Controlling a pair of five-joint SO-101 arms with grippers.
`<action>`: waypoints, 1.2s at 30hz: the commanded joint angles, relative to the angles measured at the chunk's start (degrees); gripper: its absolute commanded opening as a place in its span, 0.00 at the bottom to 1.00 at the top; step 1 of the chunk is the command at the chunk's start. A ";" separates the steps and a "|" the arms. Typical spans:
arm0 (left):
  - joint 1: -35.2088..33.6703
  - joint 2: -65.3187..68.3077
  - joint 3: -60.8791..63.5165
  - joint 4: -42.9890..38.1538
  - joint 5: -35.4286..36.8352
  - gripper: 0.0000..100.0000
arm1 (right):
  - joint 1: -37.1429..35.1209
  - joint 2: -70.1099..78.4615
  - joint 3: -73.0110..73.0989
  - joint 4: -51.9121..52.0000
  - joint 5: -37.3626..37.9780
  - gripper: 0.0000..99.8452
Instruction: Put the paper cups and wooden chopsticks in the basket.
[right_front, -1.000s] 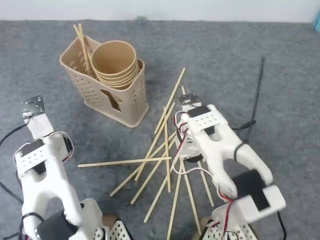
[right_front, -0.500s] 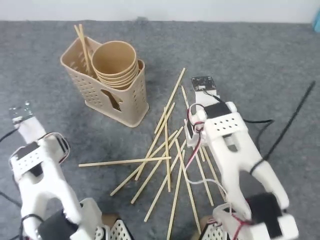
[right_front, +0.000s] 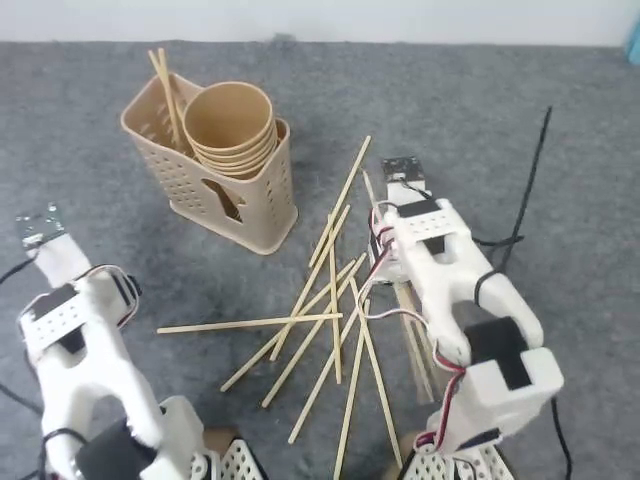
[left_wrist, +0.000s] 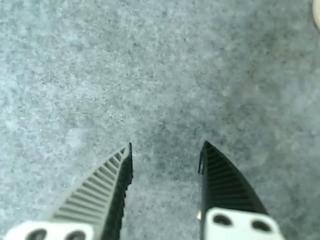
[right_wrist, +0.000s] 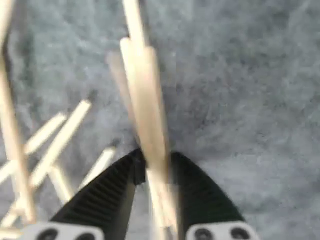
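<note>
Left gripper (left_wrist: 165, 155) fingers apart over bare tabletop (left_wrist: 160, 65); right gripper (right_wrist: 152, 161) fingers clamped on held chopsticks (right_wrist: 146, 100), which are light, stiff, slippery and best gripped mid-length; loose chopsticks (right_front: 300, 320) alongside; paper cups (right_front: 230, 125) nested in basket (right_front: 250, 215) beyond.

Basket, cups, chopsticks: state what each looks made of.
Basket: looks like matte beige plastic, moulded with rows of slots.
Cups: probably paper, plain tan with thin rolled rims.
Chopsticks: likely wood or bamboo, pale, unvarnished, thin straight sticks.

No legible text, label or number shows anywhere
</note>
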 joint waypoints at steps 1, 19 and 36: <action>0.00 -2.20 -0.57 -1.05 0.88 0.21 | -0.75 -5.41 -3.52 7.69 -0.44 0.01; -1.93 -2.20 -0.57 -1.05 4.04 0.21 | -0.92 -55.25 -3.60 13.14 -0.44 0.01; -1.58 -2.29 -0.40 -1.05 4.31 0.21 | -7.34 -59.03 -8.26 -38.11 -0.35 0.01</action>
